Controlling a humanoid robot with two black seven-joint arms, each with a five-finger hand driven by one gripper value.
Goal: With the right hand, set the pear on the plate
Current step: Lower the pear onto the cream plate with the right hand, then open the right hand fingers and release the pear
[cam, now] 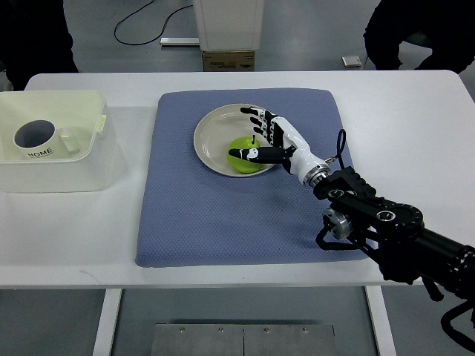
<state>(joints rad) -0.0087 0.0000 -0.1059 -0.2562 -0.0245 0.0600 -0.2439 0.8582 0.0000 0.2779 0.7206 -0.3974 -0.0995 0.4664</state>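
Observation:
A green pear (pixel 243 143) with a short dark stem lies on the cream plate (pixel 211 133), right of the plate's middle. The plate rests on a blue mat (pixel 193 215). My right hand (pixel 242 133) reaches in from the lower right and hovers at the pear. Its fingers (pixel 258 117) are stretched out over the plate's far right rim, away from the fruit. The thumb (pixel 245 153) lies across the near side of the pear, hiding part of it. The hand is open. My left arm is out of the picture.
A white plastic bin (pixel 82 159) at the table's left holds a mug (pixel 35 138) marked HOME. Beyond the far edge stand a cardboard box (pixel 228 59), a white post and a cable, with a person's dark clothing in each top corner.

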